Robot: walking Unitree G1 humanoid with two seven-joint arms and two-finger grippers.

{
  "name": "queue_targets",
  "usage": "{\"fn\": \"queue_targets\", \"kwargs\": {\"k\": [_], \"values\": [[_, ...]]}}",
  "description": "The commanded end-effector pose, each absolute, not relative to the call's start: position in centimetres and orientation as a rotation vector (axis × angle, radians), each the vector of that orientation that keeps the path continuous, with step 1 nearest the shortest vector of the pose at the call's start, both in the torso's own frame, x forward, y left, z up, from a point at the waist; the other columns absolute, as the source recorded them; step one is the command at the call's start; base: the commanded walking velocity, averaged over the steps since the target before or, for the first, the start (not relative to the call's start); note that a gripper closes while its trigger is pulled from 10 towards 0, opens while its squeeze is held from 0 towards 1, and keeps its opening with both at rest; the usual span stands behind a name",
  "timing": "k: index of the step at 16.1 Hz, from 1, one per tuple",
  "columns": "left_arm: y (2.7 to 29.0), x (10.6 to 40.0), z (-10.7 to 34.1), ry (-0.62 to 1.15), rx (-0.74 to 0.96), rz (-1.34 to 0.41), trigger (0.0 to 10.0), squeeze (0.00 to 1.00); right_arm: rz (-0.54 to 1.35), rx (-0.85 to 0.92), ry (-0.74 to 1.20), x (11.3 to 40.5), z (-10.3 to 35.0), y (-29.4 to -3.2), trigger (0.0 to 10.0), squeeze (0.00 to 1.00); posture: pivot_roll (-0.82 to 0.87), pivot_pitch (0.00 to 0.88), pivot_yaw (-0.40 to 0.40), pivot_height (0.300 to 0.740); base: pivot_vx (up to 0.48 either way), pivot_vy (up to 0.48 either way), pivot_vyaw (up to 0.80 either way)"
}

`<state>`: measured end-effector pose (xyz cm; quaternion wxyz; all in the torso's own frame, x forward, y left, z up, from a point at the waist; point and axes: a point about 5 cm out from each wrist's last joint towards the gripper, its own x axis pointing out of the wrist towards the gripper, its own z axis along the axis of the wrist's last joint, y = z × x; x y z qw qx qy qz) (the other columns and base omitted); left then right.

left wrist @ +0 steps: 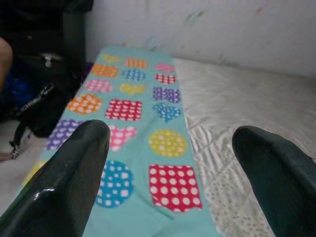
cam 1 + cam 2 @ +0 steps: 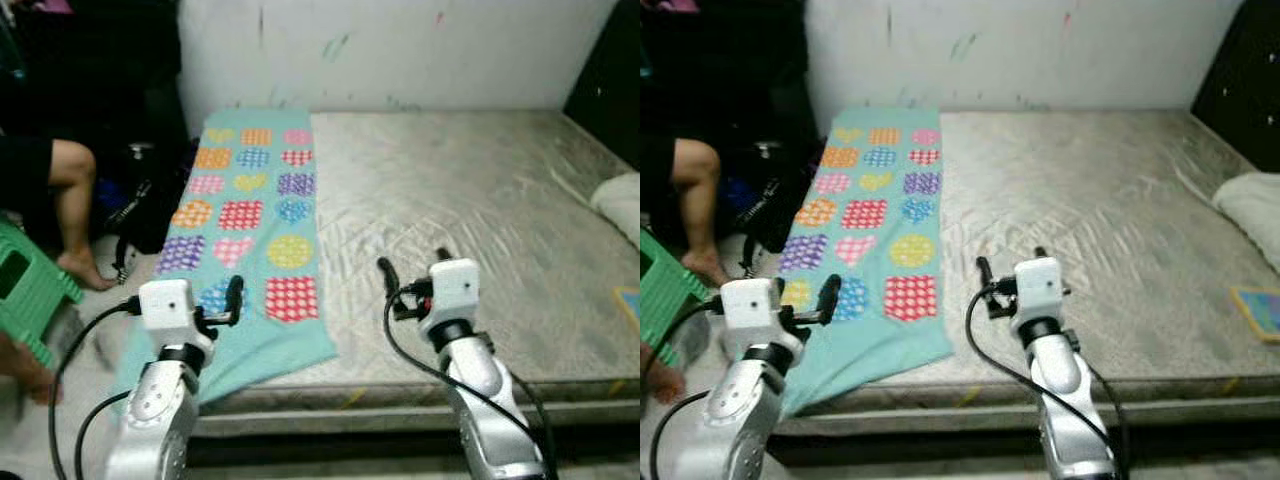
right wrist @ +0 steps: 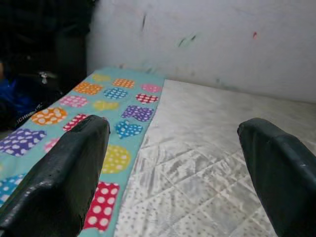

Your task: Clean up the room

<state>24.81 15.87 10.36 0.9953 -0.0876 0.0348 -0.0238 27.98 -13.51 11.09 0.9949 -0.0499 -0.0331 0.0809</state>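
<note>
A big grey mattress [image 2: 470,220] lies by the white wall [image 2: 400,50]. A long teal blanket [image 2: 255,215] with bright dotted shapes lies flat along its left side, its near end hanging over the edge. The left gripper [image 2: 215,305] hovers over that near end, fingers wide apart. The right gripper [image 2: 412,272], also wide, hovers over bare mattress just right of the blanket. A person's leg [image 2: 72,205] is at the left, near a green stool [image 2: 30,290].
</note>
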Motion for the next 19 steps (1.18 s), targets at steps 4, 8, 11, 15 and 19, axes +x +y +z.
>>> {"fn": "queue_targets", "kwargs": {"k": [4, 8, 11, 15, 19], "values": [[14.64, 24.75, 11.13, 0.028, -0.202, -0.125, 10.0, 0.00, 0.146, -0.119, -0.073, 28.00, 11.26, -14.33, 10.0, 0.00, -0.12, 0.000, 0.018, 0.740, 0.192, 0.000, 0.00], [14.65, 24.69, 11.08, 0.028, -0.204, -0.133, 10.0, 0.00, 0.149, -0.121, -0.076, 28.05, 11.32, -14.27, 10.0, 0.00, -0.12, 0.000, 0.017, 0.740, 0.458, 0.000, 0.00], [14.69, 24.66, 11.07, 0.031, -0.201, -0.130, 10.0, 0.00, 0.153, -0.120, -0.076, 28.11, 11.29, -14.16, 10.0, 0.00, -0.12, 0.000, 0.015, 0.740, 0.441, 0.000, 0.00], [14.68, 24.68, 11.02, 0.035, -0.205, -0.121, 10.0, 0.00, 0.153, -0.123, -0.077, 28.14, 11.28, -14.23, 10.0, 0.00, -0.11, 0.000, 0.014, 0.740, 0.271, 0.000, 0.00], [14.81, 24.85, 10.84, 0.049, -0.211, -0.099, 10.0, 0.00, 0.150, -0.098, -0.084, 28.14, 11.33, -14.23, 10.0, 0.00, -0.11, 0.000, 0.012, 0.740, 0.000, 0.000, 0.00]]}}
